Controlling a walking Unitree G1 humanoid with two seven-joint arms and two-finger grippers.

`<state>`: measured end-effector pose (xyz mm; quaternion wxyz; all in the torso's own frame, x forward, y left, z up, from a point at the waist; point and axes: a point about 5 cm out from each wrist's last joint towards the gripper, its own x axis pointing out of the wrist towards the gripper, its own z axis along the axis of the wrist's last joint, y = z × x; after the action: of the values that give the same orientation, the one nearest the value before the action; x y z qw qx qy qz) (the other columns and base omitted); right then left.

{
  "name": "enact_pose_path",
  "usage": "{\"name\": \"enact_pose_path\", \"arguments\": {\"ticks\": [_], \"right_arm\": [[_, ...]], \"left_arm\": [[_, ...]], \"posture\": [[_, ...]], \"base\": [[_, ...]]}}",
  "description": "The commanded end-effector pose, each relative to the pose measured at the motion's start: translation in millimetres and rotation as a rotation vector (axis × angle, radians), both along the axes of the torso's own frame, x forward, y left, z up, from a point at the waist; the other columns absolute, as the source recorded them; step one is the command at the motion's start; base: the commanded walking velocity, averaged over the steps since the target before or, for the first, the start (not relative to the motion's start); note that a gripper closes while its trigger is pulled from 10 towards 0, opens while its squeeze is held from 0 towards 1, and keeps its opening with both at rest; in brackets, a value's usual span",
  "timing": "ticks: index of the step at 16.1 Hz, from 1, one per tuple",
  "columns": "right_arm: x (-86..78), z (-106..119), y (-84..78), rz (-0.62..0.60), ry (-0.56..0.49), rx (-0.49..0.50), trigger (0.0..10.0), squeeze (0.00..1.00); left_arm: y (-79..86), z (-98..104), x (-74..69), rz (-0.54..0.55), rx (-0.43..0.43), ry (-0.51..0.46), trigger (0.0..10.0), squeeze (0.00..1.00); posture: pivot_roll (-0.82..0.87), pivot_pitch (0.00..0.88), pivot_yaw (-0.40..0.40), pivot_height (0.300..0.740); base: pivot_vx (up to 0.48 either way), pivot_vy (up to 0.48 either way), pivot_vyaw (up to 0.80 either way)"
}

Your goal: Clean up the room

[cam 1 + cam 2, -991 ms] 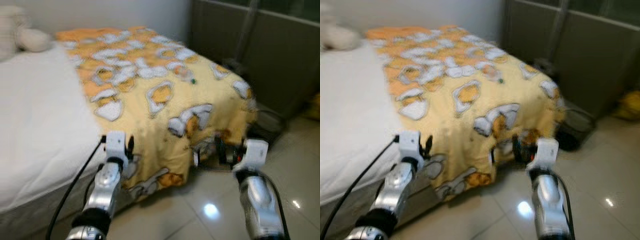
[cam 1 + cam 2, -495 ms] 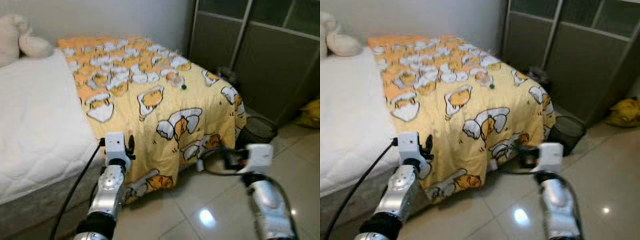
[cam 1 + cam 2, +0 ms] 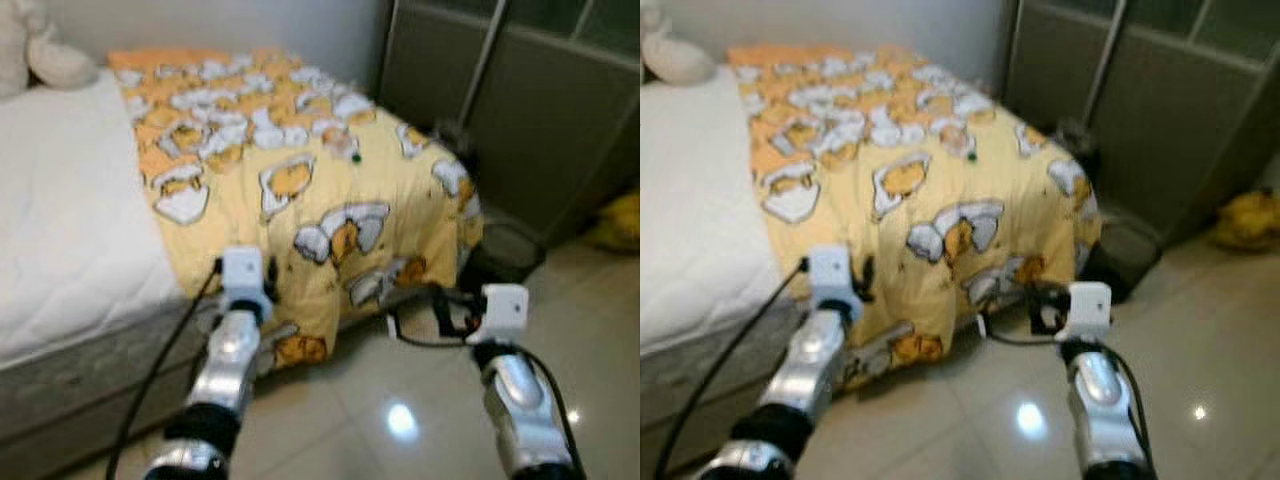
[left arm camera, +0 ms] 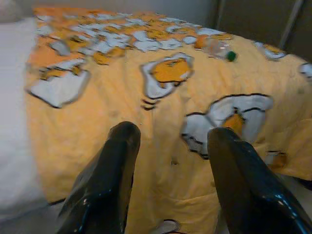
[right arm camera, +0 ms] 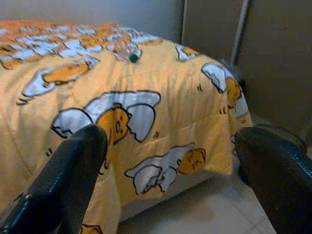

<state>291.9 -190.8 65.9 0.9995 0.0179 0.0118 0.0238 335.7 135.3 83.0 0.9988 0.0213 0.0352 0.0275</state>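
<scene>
**Operator:** While both arms are raised toward the bed, where does the bottle lie relative to the grippers?

**Technician:** The clear plastic bottle [image 4: 217,48] rests on top of the yellow egg-print blanket [image 3: 300,190], well beyond both grippers and roughly between their lines of sight. The left gripper [image 4: 170,141] hovers before the hanging side of the blanket, fingers spread moderately wide with nothing between them. The right gripper [image 5: 170,141] hovers over the tiled floor [image 3: 400,420] off the bed's corner, fingers spread very wide, also empty. Neither gripper touches the bottle.

**Operator:** What differs from half a second ago?

**Technician:** The head camera has shifted, so the bed sits slightly differently in the picture and appears blurred. The bottle keeps the same place on the blanket pattern. Both arms remain raised with no contact made.

**Operator:** State the bottle's orientation.

**Technician:** It lies on its side. In the right wrist view the green cap [image 5: 133,58] is the end nearer the gripper, so the long axis runs along the bed, with the cap toward its foot. Finer tilt cannot be determined.

**Operator:** Other items?

**Technician:** A bare white mattress [image 3: 70,230] adjoins the blanket, a plush toy [image 3: 40,50] sits at the mattress's far end, a dark mesh waste bin [image 3: 505,255] stands on the floor by the bed's corner, and a yellow object [image 3: 1240,215] lies farther right.
</scene>
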Motion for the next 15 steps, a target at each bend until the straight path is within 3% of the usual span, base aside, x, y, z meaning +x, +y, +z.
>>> {"name": "enact_pose_path", "arguments": {"ticks": [1,3,5,6,8,9,10,11,15], "right_arm": [[0.3,4,-0.3,-0.003,-0.028,0.013,10.0,0.00],[2.0,13,-1.3,0.008,-0.064,0.021,10.0,0.00],[1.7,14,-1.9,0.030,-0.062,0.016,10.0,0.00],[-0.1,12,-2.3,0.041,-0.051,0.011,10.0,0.00],[-4.2,6,-0.6,0.052,-0.029,0.002,10.0,0.00],[-4.4,1,-2.9,0.028,0.005,-0.001,10.0,0.00],[-4.4,-1,-2.2,0.020,0.017,-0.001,10.0,0.00],[-4.0,-1,-0.4,0.015,0.029,-0.012,10.0,0.00],[-6.1,-4,3.8,0.009,0.045,-0.043,10.0,0.00]], "left_arm": [[6.1,1,2.5,0.050,0.025,0.010,10.0,0.00],[19.8,-5,0.6,0.108,0.097,0.033,10.0,0.00],[13.5,-9,-1.5,0.044,0.038,0.040,10.0,0.00],[9.5,-13,-3.6,0.012,0.000,0.065,10.0,1.00],[4.5,-22,-6.6,0.007,0.000,0.121,10.0,1.00],[-0.6,-18,-6.3,-0.015,0.008,0.088,10.0,0.00],[-0.7,-18,-6.2,-0.029,0.028,0.087,10.0,0.00],[3.8,-16,-6.0,-0.002,-0.026,0.076,10.0,0.00],[12.4,-14,-2.5,0.053,-0.042,0.076,10.0,0.00]], "posture": [[0.12,0.000,0.031,0.740],[0.10,0.000,0.034,0.740],[0.11,0.000,0.015,0.740],[0.11,0.000,0.004,0.740],[0.12,0.000,-0.003,0.740],[0.12,0.000,-0.005,0.740],[0.12,0.000,-0.003,0.740],[0.12,0.000,-0.009,0.740],[0.12,0.000,-0.010,0.740]], "base": [[0.000,-0.442,0.44],[0.000,-0.442,0.42],[0.000,-0.214,0.41],[0.000,0.000,0.41],[0.000,0.000,0.41],[0.000,0.000,0.47],[0.000,0.000,0.47],[0.409,-0.244,0.00],[0.439,0.000,0.00]]}}
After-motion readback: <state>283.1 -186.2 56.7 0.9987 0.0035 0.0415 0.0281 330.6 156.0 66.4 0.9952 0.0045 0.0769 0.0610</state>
